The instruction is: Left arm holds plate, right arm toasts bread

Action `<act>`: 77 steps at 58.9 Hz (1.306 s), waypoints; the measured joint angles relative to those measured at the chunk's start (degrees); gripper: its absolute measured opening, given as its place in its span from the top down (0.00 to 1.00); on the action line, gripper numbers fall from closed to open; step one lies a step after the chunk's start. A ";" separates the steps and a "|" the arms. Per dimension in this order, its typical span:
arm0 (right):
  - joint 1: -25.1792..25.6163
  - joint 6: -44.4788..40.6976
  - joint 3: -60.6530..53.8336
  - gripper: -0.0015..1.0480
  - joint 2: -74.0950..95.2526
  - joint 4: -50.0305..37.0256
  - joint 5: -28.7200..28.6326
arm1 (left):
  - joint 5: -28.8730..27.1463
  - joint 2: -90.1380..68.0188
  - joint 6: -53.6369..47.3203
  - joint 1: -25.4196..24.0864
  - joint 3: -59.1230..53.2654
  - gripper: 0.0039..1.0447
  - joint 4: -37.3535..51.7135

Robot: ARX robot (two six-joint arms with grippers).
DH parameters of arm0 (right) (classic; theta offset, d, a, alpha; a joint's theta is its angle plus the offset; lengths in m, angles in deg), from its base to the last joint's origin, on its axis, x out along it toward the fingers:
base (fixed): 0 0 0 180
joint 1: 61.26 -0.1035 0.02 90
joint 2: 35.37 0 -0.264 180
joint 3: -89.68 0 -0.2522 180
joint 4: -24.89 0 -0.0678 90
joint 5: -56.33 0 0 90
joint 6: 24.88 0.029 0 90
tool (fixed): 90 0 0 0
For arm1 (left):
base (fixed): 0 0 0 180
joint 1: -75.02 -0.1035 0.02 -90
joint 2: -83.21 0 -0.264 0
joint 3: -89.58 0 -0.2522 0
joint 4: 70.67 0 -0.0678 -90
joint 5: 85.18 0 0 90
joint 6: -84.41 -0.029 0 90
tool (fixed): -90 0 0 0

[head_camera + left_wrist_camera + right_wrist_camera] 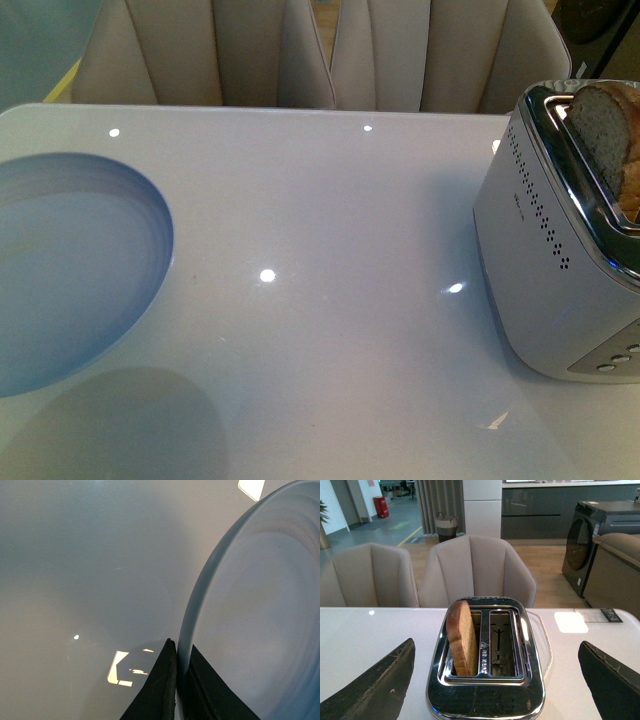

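Clearly, the holding half of the task is in place. The left end effector (181, 645) is closed narrow on the rim of the plate (260, 605), one finger on each side of the edge. In the front view the plate throws a shadow on the desk (330, 200), so I judge that it hangs a little above the surface. Nothing lies on the plate.

The right end effector (496, 645) is spread wide and holds nothing. The toaster (485, 695) stands just ahead of it, between the lines of its two fingers but not touched by them. The bread (461, 637) stands upright in one slot of the toaster, and its rounded top rises well above the opening. I cannot tell whether it is toasted or only put in, and no lever is visible. I judge that what is left is the toasting itself, if it is not done, and then carrying the slice to the plate.

By count: one plate, one slice of bread, one toaster with two slots, the second one empty, two end effectors, and two chairs (477, 570) beyond the desk.
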 joint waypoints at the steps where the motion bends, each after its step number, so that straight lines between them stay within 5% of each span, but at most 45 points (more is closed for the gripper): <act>1: 0.00 0.00 0.00 0.08 0.00 0.00 0.00 | -0.02 -1.09 -0.44 -0.66 0.00 0.97 0.57; 28: 0.00 0.00 0.00 0.08 0.00 0.00 0.00 | -0.04 -22.86 -5.27 -7.54 4.46 0.97 10.21; 77: 0.00 0.00 0.00 0.08 -0.02 0.00 0.00 | 2.73 -39.65 -5.31 -8.39 14.99 0.97 17.53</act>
